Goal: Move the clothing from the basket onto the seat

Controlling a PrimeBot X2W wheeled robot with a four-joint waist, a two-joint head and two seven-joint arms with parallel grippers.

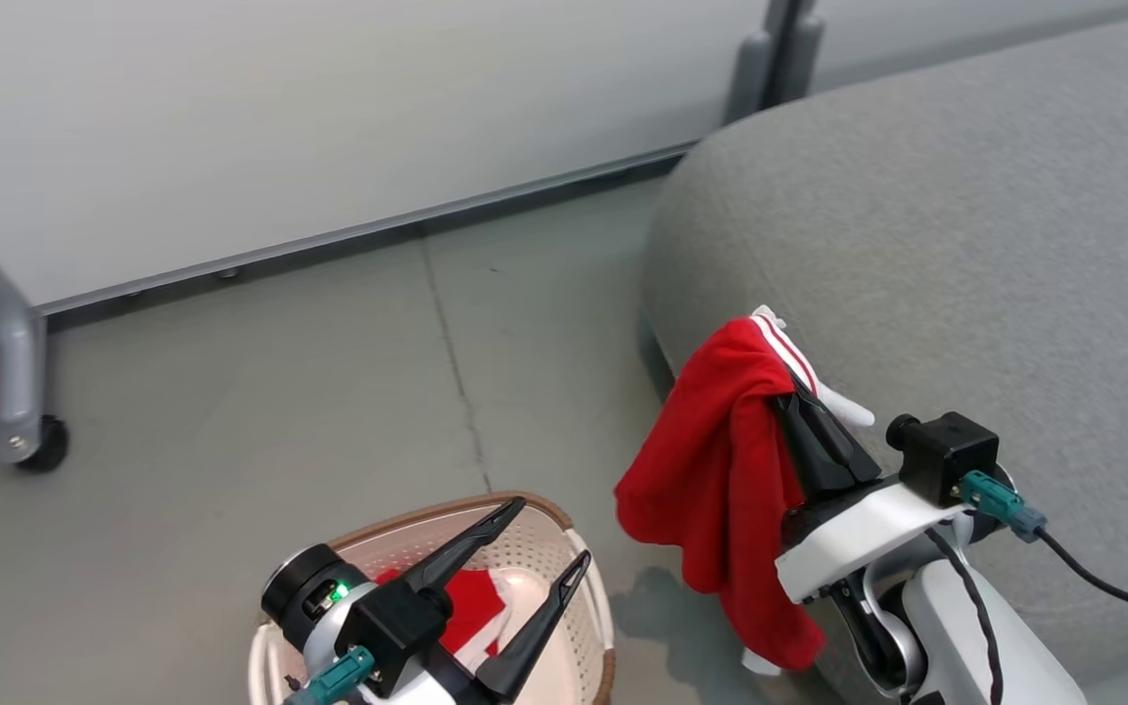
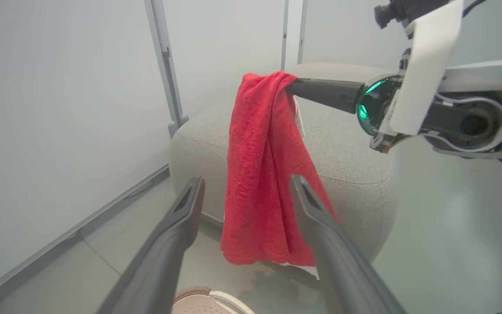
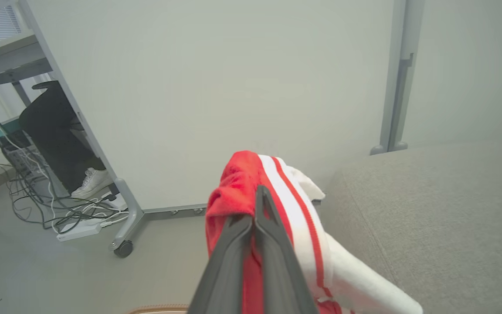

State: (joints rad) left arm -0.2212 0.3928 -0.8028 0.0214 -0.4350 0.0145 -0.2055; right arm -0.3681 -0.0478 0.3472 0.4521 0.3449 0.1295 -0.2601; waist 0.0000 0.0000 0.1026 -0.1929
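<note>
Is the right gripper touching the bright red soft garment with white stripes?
Touching. The right wrist view shows the right gripper with its fingers shut on the red garment, which drapes over them.

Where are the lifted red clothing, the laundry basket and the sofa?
lifted clothing (image 1: pixel 711 470), head view, on its hanging red fold.
basket (image 1: pixel 388 553), head view, on its perforated inner wall.
sofa (image 1: pixel 965 245), head view, on its bare grey top.

The grey floor (image 1: pixel 231 411) has a thin seam (image 1: pixel 451 362) running across it. On it stand the basket (image 1: pixel 579 627), the sofa (image 1: pixel 916 245) near it, and the partition (image 1: pixel 329 117) on a black wheel (image 1: pixel 45 446). Past the partition, loose cables (image 3: pixel 55 209) and a white power strip (image 3: pixel 79 230) lie on it.
</note>
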